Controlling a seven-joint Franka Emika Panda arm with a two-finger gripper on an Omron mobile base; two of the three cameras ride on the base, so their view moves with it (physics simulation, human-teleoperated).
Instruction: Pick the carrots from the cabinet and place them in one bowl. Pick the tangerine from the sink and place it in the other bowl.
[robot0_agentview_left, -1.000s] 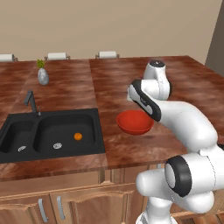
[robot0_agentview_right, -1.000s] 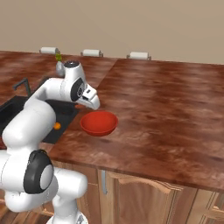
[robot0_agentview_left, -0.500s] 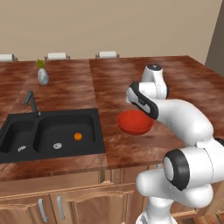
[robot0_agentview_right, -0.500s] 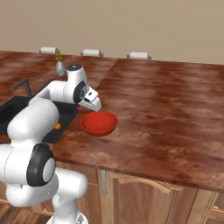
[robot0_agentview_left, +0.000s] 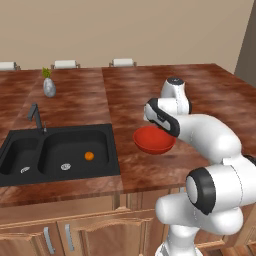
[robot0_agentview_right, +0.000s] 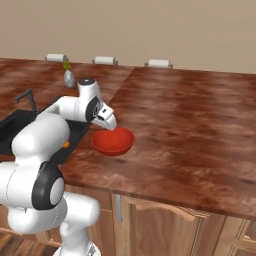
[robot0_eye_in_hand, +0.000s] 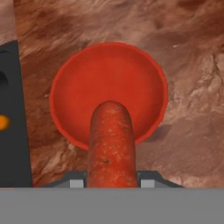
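Sitting at left in the black sink (robot0_agentview_left: 55, 152), in its right basin: tangerine (robot0_agentview_left: 89, 156). Right of that, on the brown tabletop (robot0_agentview_left: 150, 95), red bowl (robot0_eye_in_hand: 109, 87). Held directly above it, dark reddish carrot (robot0_eye_in_hand: 111, 144), clamped between narrow jaws of the gripper (robot0_eye_in_hand: 111, 181).
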